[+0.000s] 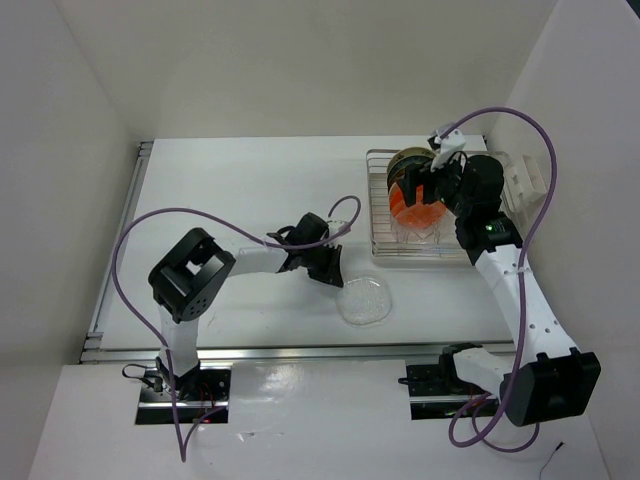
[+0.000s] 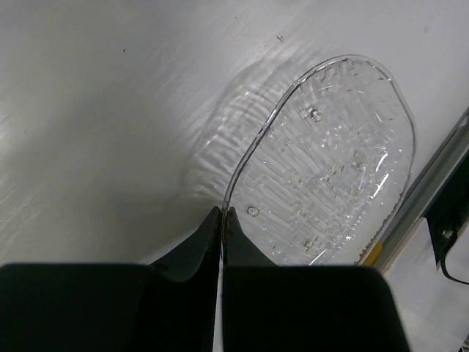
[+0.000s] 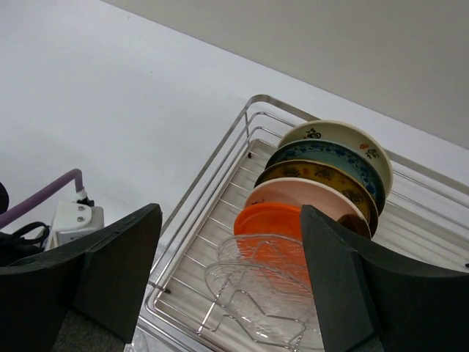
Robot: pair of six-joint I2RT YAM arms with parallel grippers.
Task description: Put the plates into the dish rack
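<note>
One glass plate (image 1: 365,300) lies flat on the counter (image 1: 240,190), close to its near edge and only a little way from the rack (image 1: 372,215). My left jaws are pressed together at its rim. In the left wrist view the thin edge seems to run in between the tips, so I take it as pinched, though only just. The right jaws hang spread wide above the rack, holding nothing. The other plates (image 3: 322,165) stand on edge in there, coloured ones behind and clear ones in front.

The plate on the counter is stiff, light and brittle, and I expect the glass to be slick. With so shallow a bite at the rim it could pivot or slide out. I'd want the edge deeper between the pads before lifting, then raise it slowly and keep it from knocking the wire when slotting it in.
</note>
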